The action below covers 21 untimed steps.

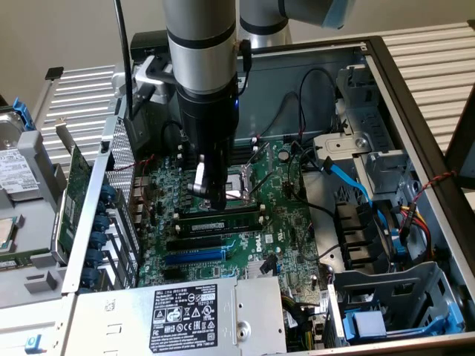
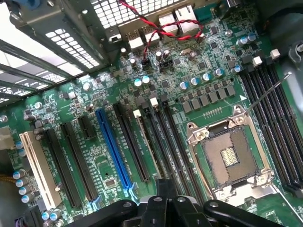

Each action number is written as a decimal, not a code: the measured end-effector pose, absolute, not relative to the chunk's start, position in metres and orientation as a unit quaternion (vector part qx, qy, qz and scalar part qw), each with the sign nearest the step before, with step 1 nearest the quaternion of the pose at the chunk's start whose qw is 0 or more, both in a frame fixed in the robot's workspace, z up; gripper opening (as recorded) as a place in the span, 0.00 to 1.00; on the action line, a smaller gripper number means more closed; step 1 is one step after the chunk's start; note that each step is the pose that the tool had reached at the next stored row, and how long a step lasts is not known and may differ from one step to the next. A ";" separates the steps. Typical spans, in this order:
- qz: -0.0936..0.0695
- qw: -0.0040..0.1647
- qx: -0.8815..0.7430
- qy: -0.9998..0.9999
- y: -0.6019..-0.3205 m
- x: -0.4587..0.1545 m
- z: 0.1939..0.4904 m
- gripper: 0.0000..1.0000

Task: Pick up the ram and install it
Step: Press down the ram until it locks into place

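The ram (image 1: 220,221) is a long thin green stick standing on edge in one of the black slots on the motherboard (image 1: 286,222), in front of the processor socket. In the wrist view its narrow top edge (image 2: 147,146) runs from a white end clip towards my gripper. My gripper (image 1: 216,202) hangs straight down inside the open computer case, just above and behind the ram. Its black fingers (image 2: 165,201) are shut together with nothing between them. Whether the tips touch the ram I cannot tell.
The open processor socket (image 2: 229,158) lies beside the ram slots, with a blue card slot (image 2: 112,146) on the other side. A power supply (image 1: 185,311), drive cages (image 1: 371,156) and blue cables (image 1: 352,182) ring the board. A green expansion card (image 1: 74,193) leans outside the case.
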<state>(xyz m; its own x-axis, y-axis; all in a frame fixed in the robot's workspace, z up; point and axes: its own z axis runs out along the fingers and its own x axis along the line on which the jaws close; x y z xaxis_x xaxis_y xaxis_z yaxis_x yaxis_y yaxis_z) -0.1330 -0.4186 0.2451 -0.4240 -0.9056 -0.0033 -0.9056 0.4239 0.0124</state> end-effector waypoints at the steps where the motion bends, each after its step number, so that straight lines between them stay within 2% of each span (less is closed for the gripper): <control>1: -0.006 0.002 0.531 -0.847 -0.419 -0.133 0.245 0.11; 13: -0.005 0.002 0.463 -0.886 -0.419 -0.133 0.245 0.11; 21: 0.004 0.007 0.427 -0.904 -0.419 -0.133 0.245 0.11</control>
<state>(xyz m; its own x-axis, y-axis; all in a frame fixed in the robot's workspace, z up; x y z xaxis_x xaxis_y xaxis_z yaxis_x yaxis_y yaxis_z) -0.1330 -0.4186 0.2447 -0.6359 -0.7716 0.0157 -0.7717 0.6360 -0.0020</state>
